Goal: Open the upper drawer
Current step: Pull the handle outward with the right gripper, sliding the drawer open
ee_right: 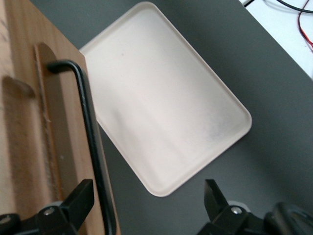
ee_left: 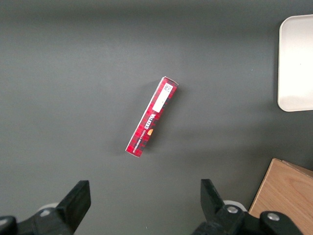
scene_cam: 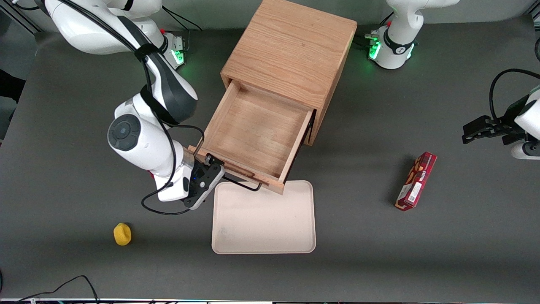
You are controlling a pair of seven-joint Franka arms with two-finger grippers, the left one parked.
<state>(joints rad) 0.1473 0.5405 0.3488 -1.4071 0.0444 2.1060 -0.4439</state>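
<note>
The upper drawer (scene_cam: pixel 257 131) of the light oak cabinet (scene_cam: pixel 291 55) stands pulled far out, its inside bare. Its black bar handle (scene_cam: pixel 242 182) runs along the drawer front, above the edge of the tray. My right gripper (scene_cam: pixel 216 168) is at the handle's end toward the working arm. In the right wrist view the gripper (ee_right: pixel 146 200) is open. The handle (ee_right: pixel 90 132) passes between the jaws, close to one finger (ee_right: pixel 80 198) and apart from the other. The drawer front (ee_right: pixel 29 122) shows beside it. The lower drawer is hidden under the upper one.
A cream tray (scene_cam: pixel 263 219) lies in front of the open drawer, nearer the front camera, and shows in the right wrist view (ee_right: pixel 161 98). A yellow lump (scene_cam: pixel 122 233) lies toward the working arm's end. A red box (scene_cam: pixel 416 180) lies toward the parked arm's end.
</note>
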